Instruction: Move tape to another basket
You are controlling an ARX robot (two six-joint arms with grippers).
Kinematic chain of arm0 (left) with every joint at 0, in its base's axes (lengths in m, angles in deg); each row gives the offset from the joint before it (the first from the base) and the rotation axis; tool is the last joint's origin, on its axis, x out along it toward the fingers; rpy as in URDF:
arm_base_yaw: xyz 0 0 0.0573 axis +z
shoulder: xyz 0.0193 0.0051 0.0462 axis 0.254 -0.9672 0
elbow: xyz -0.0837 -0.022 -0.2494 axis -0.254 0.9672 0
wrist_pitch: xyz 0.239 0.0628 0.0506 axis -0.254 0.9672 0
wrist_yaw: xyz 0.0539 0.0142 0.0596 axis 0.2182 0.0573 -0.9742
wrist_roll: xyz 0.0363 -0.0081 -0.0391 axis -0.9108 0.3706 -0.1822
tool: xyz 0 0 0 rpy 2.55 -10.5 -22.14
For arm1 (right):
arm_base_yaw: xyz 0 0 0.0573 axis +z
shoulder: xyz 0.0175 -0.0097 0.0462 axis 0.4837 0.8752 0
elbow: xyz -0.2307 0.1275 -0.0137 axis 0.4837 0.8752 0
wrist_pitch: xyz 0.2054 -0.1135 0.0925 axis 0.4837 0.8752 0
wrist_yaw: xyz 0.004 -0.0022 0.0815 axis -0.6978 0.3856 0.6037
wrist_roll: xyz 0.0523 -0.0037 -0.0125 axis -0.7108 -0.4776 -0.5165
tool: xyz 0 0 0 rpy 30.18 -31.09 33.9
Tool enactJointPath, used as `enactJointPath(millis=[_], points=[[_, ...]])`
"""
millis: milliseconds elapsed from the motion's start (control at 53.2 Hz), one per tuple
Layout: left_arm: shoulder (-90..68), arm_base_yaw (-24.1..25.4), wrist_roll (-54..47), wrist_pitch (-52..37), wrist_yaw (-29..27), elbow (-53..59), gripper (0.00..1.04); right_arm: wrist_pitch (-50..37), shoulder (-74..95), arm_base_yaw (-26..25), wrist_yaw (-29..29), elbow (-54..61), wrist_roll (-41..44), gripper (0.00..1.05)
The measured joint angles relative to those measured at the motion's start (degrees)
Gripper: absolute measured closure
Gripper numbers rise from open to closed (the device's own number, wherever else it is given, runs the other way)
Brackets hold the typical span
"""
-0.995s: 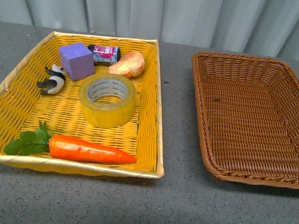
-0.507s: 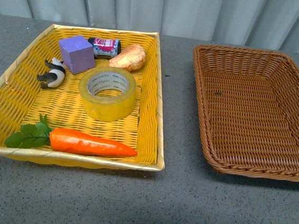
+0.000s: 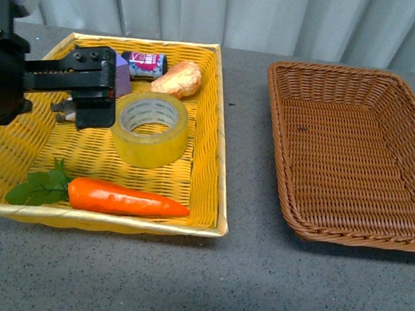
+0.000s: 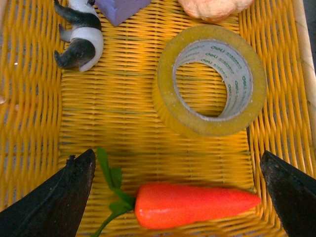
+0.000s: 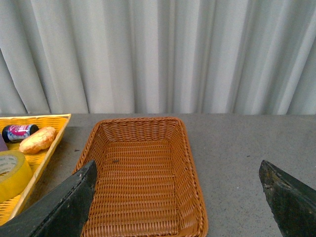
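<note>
left gripper (image 4: pixel 175 160) — jaws wide, nothing held — over the yellow tray (image 4: pixel 98 108) near the tape (image 4: pixel 202 127); right gripper (image 5: pixel 177 168) equally wide

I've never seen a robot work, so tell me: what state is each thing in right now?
tape: lying flat in the yellow tray, ungripped
basket: holds only a dark speck
left claw: open, over the tray, empty
right claw: open, empty
carrot: lying on its side in the tray
toy panda: on its side

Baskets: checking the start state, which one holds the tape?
The yellow tray holds the tape, alongside the carrot; the brown wicker basket has none.
</note>
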Motion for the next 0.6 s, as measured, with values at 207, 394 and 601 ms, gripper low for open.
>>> enactJointPath(millis=[207, 394, 601], points=[[-10.5, -0.3, 5.2, 10.0, -1.8, -11.1, 0.06, 0.0, 0.0, 0.0, 0.0, 0.0, 0.0, 0.09], [-16.0, -0.3, 10.2, 14.1, -4.0, -17.5, 0.06, 0.0, 0.0, 0.0, 0.0, 0.0, 0.0, 0.09], [-19.5, -0.4, 12.1, 15.3, -3.9, -21.6, 0.06, 0.0, 0.0, 0.0, 0.0, 0.0, 0.0, 0.09]])
